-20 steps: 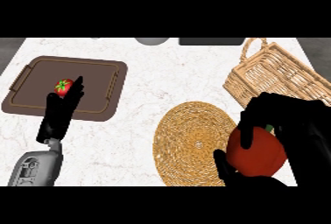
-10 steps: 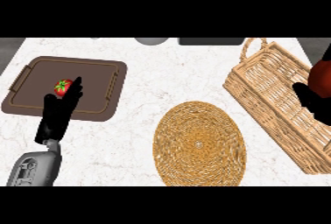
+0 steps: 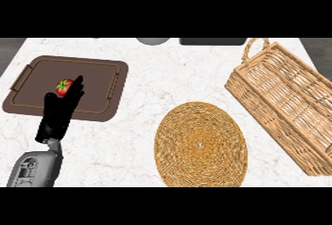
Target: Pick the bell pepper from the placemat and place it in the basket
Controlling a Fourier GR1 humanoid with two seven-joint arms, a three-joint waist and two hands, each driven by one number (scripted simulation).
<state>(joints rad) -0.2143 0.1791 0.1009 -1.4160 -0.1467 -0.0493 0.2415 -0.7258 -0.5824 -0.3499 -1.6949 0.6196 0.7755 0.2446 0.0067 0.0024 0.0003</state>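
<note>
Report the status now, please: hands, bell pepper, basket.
Left hand open, resting over the dark brown tray. Right hand out of view. Bell pepper not visible; round woven placemat bare. Rectangular wicker basket shows nothing inside.

A white marble counter point(image 3: 162, 79) with faint veins fills the scene, a grey floor point(image 3: 9, 48) shows past its far left and right corners, lit evenly.
</note>
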